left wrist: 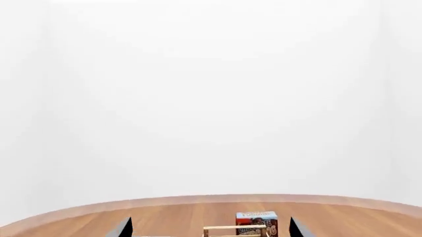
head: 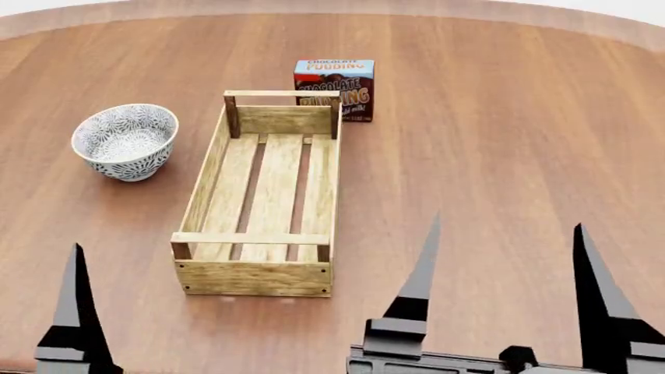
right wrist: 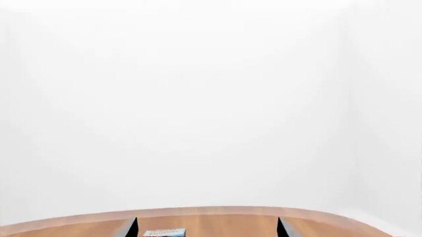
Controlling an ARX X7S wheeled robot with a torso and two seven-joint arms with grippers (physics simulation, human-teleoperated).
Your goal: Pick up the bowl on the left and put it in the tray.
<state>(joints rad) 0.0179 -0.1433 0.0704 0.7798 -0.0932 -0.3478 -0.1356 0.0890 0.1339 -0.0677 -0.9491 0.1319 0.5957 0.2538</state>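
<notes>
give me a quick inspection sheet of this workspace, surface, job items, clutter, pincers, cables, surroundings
surface: round wooden table, bare apart from three items
bowl: upright, empty, left of the tray, apart from it
tray: wooden slatted crate, empty, lengthwise away from the robot
clutter: chocolate pudding box standing just behind the tray's far end
left pincer: only one finger in the head view, holding nothing
right pincer: open, empty, near the table's front edge
cables: nothing seen
surroundings: plain white walls

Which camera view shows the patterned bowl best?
The head view shows it best: the whole bowl is visible, upright on the table, beside the wooden crate and apart from it. The left wrist view shows only a sliver of the bowl's rim at its bottom edge, and the right wrist view does not show the bowl at all.
</notes>
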